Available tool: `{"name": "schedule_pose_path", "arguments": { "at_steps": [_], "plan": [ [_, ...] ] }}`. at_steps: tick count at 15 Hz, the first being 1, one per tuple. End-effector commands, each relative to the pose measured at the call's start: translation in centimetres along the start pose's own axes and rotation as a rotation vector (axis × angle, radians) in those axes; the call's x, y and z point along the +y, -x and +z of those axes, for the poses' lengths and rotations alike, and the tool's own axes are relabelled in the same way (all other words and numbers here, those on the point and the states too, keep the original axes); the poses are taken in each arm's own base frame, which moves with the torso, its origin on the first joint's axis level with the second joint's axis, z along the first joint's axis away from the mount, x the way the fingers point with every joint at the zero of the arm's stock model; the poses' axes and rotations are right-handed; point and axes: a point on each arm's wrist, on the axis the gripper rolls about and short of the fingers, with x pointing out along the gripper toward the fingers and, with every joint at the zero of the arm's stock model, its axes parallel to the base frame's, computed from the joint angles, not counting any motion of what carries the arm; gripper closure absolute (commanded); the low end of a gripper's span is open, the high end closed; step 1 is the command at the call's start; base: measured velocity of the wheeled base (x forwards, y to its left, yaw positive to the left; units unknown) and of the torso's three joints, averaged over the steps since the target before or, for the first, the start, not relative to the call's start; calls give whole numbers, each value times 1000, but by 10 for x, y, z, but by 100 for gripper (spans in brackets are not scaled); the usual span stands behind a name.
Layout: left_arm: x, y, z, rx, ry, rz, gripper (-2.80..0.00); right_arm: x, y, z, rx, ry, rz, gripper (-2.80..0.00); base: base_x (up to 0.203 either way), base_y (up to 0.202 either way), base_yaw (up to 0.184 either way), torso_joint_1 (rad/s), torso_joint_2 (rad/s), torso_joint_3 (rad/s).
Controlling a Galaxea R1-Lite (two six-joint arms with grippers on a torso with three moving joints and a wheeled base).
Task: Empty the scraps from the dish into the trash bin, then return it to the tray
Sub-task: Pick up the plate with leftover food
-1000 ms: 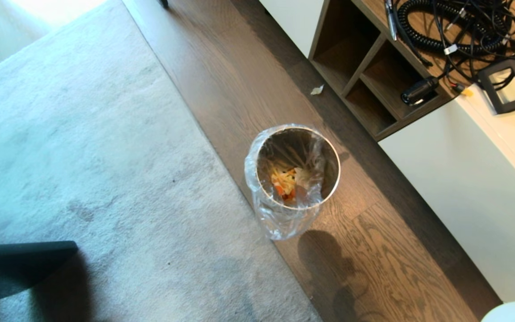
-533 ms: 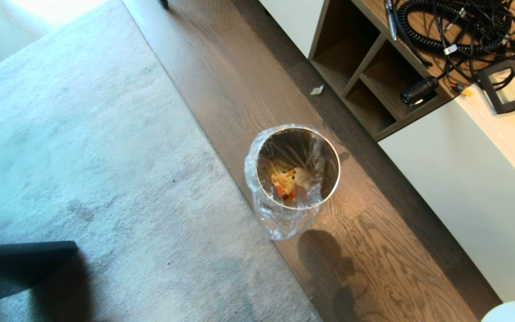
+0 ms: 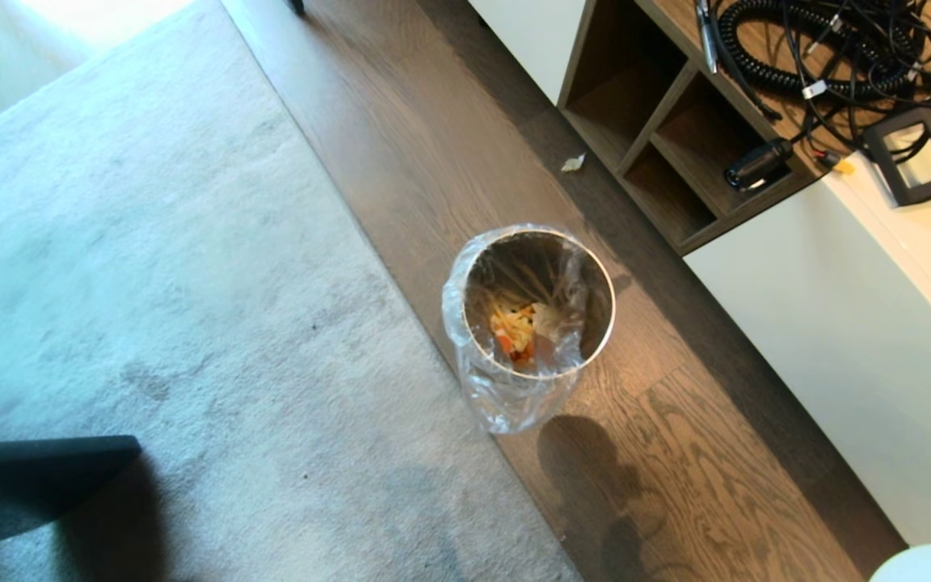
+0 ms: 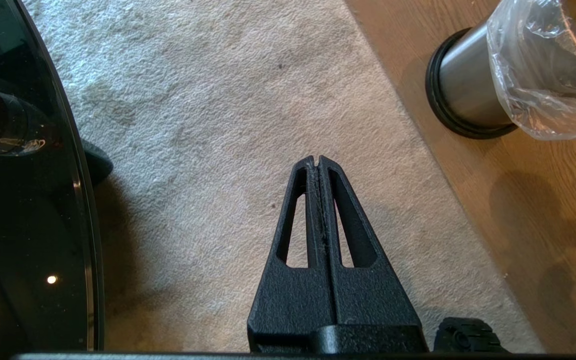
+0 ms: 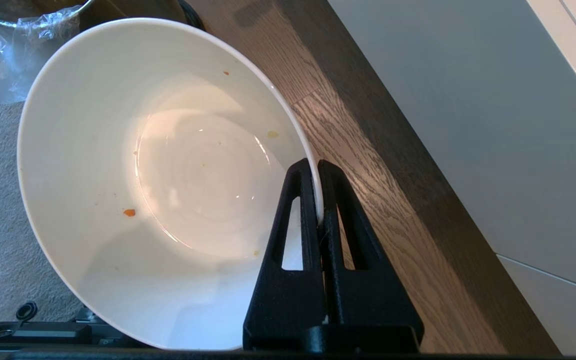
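1. Head view alone shows the scraps (image 3: 516, 330) inside the trash bin (image 3: 607, 291).
2. Only the right wrist view shows the right gripper (image 5: 317, 163) clenched on the emptied dish (image 5: 93, 150) by its rim.
3. Left wrist view: the left gripper (image 4: 317, 160) is pressed closed, empty, over the rug (image 4: 208, 125).

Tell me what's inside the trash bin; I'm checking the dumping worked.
Inside the trash bin, orange slices and pale yellow strips, the scraps, lie at the bottom on the clear bag liner. Anything beneath that pile is covered.
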Motion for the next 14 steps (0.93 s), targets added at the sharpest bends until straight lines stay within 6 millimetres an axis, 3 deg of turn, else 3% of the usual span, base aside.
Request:
{"name": "schedule_pose_path", "arguments": {
  "at_steps": [1,14],
  "plan": [
    [0,0,0,-1,1,1,0,0,0,0,2,1,1,0,0,0,0,0,0,0],
    [0,0,0,-1,1,1,0,0,0,0,2,1,1,0,0,0,0,0,0,0]
  ]
}}
